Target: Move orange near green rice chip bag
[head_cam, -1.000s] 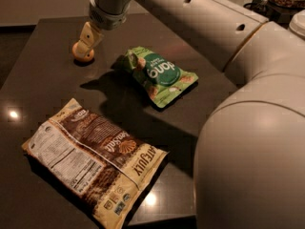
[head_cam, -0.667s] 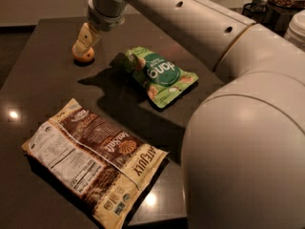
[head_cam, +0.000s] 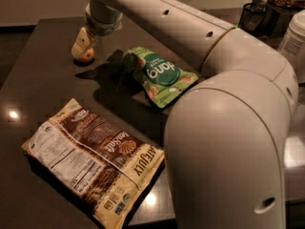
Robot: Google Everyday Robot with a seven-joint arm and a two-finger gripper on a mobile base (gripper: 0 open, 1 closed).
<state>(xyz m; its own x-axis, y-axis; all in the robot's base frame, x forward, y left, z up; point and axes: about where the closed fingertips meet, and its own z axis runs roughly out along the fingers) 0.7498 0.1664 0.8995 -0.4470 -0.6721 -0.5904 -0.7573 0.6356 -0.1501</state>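
The orange [head_cam: 87, 56] sits on the dark table [head_cam: 38, 85] at the 10 o'clock area. The gripper [head_cam: 82, 49] covers its top left, in contact; it is open, not clamped. The green rice chip bag [head_cam: 161, 75] lies at 4 o'clock from the orange, apart from it, with bare table between. A brown-and-cream bag [head_cam: 93, 159] lies at 6 o'clock, well apart. The arm [head_cam: 200, 37] crosses above the green bag's 1 o'clock side. A black cup [head_cam: 251, 15] stands at the 2 o'clock edge.

Gripper [head_cam: 80, 50] at orange [head_cam: 87, 57], far left
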